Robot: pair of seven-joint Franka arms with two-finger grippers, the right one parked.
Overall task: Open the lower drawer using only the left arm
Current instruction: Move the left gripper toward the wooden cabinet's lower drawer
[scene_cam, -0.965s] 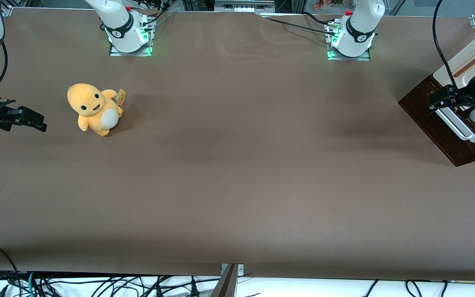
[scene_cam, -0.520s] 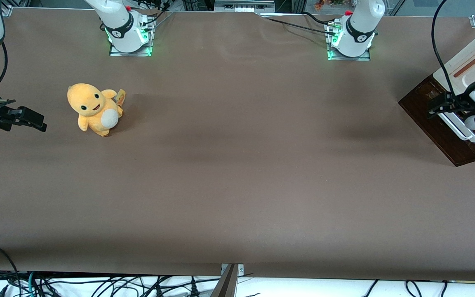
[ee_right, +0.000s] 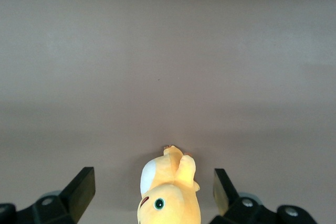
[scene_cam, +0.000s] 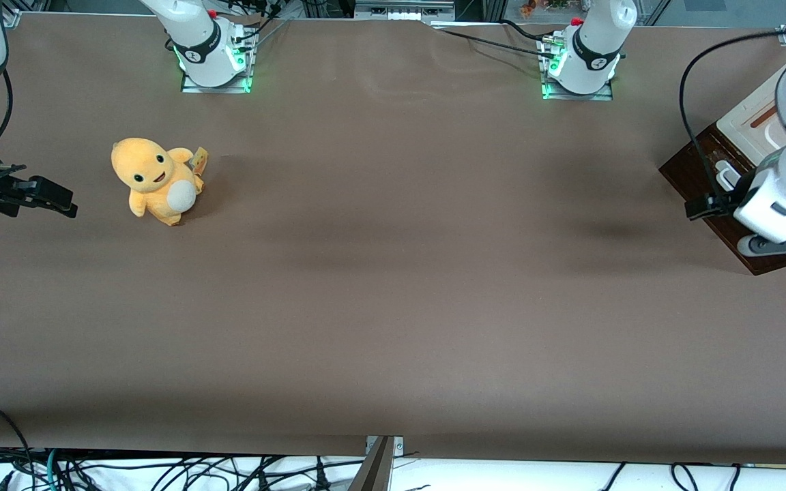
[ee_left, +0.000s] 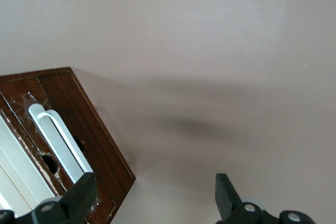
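The left arm (scene_cam: pixel 785 194) was still lowering toward the handle (ee_left: pixel 60 142), its gripper (ee_left: pixel 155 203) wide open and empty, one finger (ee_left: pixel 79 198) beside the lower drawer (ee_left: pixel 79 124), so the grasp remained undone

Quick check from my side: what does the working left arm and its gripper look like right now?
The left arm is a thick white jointed arm with a dark grey band near its upper joint and a black cable looping from it. Its gripper, close to the lower drawer, has two black wedge-shaped fingers standing open, with round silver fasteners at their bases.
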